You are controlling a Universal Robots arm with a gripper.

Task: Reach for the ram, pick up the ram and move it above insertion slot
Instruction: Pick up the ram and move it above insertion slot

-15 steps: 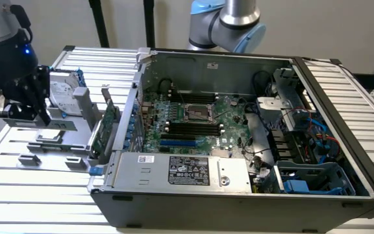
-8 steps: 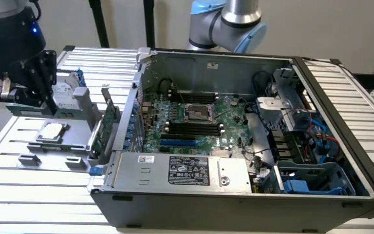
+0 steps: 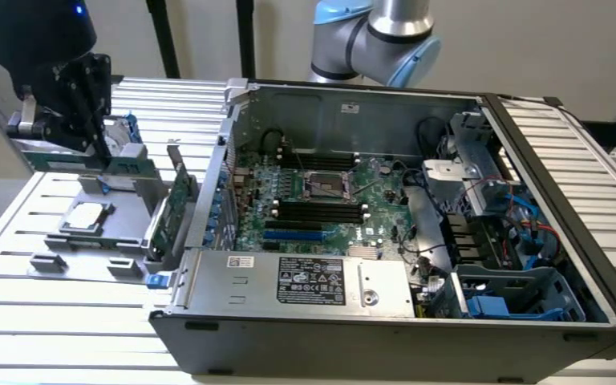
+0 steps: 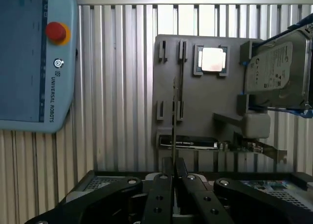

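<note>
My gripper [image 3: 67, 143] hangs over the grey parts holder [image 3: 94, 241] at the exterior view's left, outside the open computer case [image 3: 394, 241]. It is shut on the ram [image 3: 83, 163], a long green stick held level under the fingers. In the wrist view the ram [image 4: 173, 121] is edge-on, a thin line running out from between the closed black fingers [image 4: 161, 185]. The dark memory slots [image 3: 319, 210] lie on the motherboard inside the case, well to the exterior view's right of the gripper.
On the holder stand a green expansion card [image 3: 180, 200] with a bracket, a processor [image 4: 212, 59] and a hard drive [image 4: 276, 75]. A teach pendant [image 4: 34, 57] lies on the slatted metal table [image 3: 30, 321]. The case wall [image 3: 217, 184] stands between holder and motherboard.
</note>
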